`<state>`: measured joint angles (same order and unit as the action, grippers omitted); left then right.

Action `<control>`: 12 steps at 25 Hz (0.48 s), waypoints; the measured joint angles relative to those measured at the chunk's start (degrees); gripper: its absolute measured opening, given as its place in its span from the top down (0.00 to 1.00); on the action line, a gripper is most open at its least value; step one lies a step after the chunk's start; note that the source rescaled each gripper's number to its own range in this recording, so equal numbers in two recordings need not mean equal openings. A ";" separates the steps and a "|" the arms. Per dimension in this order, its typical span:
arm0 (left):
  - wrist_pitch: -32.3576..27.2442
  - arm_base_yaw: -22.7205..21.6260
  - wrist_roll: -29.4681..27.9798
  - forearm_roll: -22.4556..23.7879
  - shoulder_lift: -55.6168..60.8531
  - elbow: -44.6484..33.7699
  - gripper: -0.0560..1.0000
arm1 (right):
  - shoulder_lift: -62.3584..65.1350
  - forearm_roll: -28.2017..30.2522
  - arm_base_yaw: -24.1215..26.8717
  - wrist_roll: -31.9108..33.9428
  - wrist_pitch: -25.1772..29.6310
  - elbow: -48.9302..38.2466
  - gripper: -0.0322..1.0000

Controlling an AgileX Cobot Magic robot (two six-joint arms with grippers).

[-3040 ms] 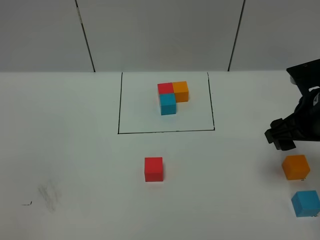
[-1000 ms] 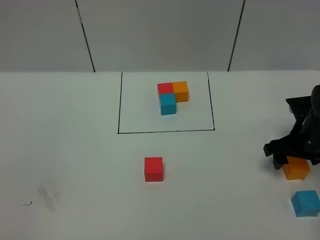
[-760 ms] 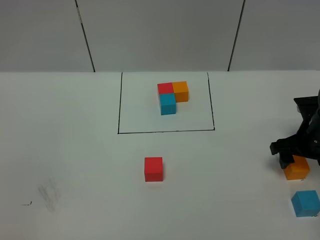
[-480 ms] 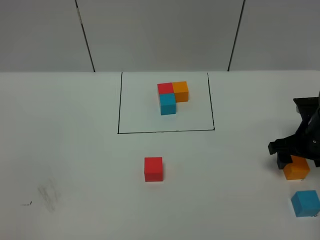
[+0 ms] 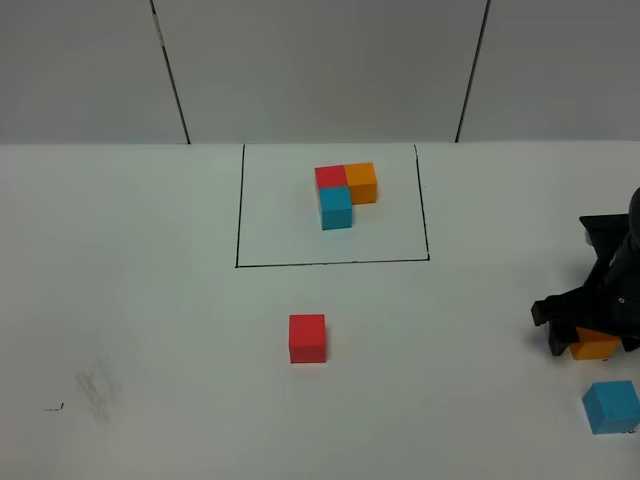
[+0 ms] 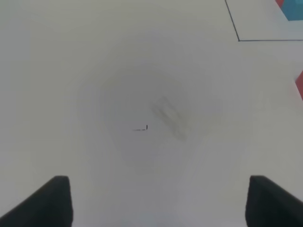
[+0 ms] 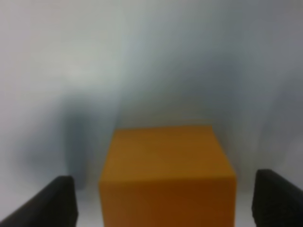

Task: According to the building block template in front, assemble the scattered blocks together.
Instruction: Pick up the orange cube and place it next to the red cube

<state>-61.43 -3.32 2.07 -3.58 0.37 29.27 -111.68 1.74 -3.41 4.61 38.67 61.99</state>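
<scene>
Straddling the orange cube, the right gripper is wide open, holding nothing; the blue cube lies near that cube

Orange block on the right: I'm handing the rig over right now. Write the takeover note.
Right gripper: open, straddling the orange block, not closed on it.
Left gripper: open, empty, above the table.
Red block sits alone in front of the framed template; blue block is near the right edge.
Done: nothing joined.
Left: grasp orange, set it beside red, add blue in front of red, matching the L.
</scene>
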 joint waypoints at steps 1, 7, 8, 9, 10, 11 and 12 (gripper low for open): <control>0.00 0.00 0.00 0.00 0.00 0.00 0.20 | 0.00 0.00 0.00 0.00 -0.07 0.00 0.44; 0.00 0.00 0.00 0.00 0.00 0.00 0.20 | 0.00 0.00 0.00 0.00 -1.22 0.00 0.53; 0.00 0.00 0.00 0.00 0.00 0.00 0.20 | 0.00 -0.05 0.00 0.00 -1.21 0.00 0.55; 0.00 0.00 0.00 0.00 0.00 0.00 0.20 | 0.00 -0.05 0.00 0.00 -1.25 0.00 0.58; 0.00 0.00 0.00 0.00 0.00 0.00 0.20 | 0.00 -0.05 0.00 0.00 -1.33 0.00 0.62; 0.00 0.00 0.00 0.00 0.00 0.00 0.20 | 0.00 -0.05 0.00 0.00 -1.32 0.00 0.64; 0.00 0.00 0.00 0.00 0.00 0.00 0.20 | 0.00 -0.09 0.00 0.00 -1.39 0.00 0.68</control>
<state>-61.43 -3.32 2.07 -3.58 0.37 29.27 -111.68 1.65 -3.41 4.61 37.28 61.99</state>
